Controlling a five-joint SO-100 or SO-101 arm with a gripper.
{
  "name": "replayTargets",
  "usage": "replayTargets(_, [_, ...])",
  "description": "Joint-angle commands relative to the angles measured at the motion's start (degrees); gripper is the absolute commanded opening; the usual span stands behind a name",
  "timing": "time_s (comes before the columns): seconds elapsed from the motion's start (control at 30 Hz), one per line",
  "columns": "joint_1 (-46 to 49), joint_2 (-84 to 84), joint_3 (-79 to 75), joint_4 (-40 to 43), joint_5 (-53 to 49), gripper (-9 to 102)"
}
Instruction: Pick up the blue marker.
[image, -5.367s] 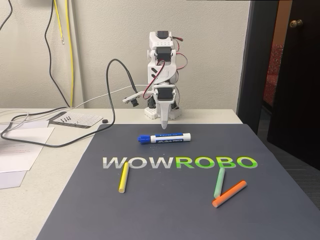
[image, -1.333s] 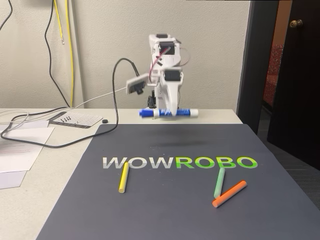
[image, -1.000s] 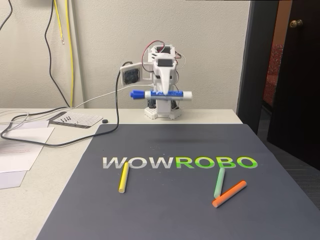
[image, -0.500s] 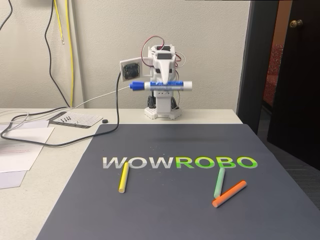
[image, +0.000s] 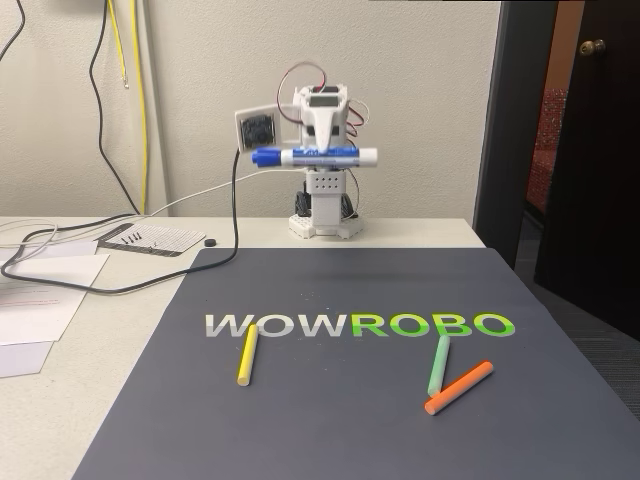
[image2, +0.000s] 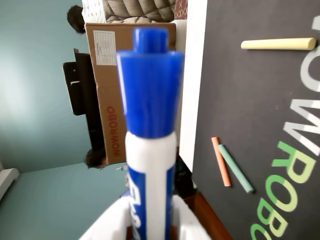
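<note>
Arm's lifted the blue marker a bit higher, gripper pinching it level. Yellow stick, green stick and orange stick lie on the dark mat nearer the camera.

The gripper has the blue marker clamped level, high above the bench. Down on the dark mat lie a yellow stick, a green stick and an orange stick.

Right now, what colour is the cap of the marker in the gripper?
Blue, on the blue marker; the wrist view shows it best, held in the gripper.
</note>
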Motion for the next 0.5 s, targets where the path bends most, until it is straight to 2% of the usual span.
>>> replayTargets(0.0, [0.35,-1.49,-6.06,2.11,0.62,2])
replayTargets(0.47, [0.26,-1.05,-5.62,1.93,0.62,2])
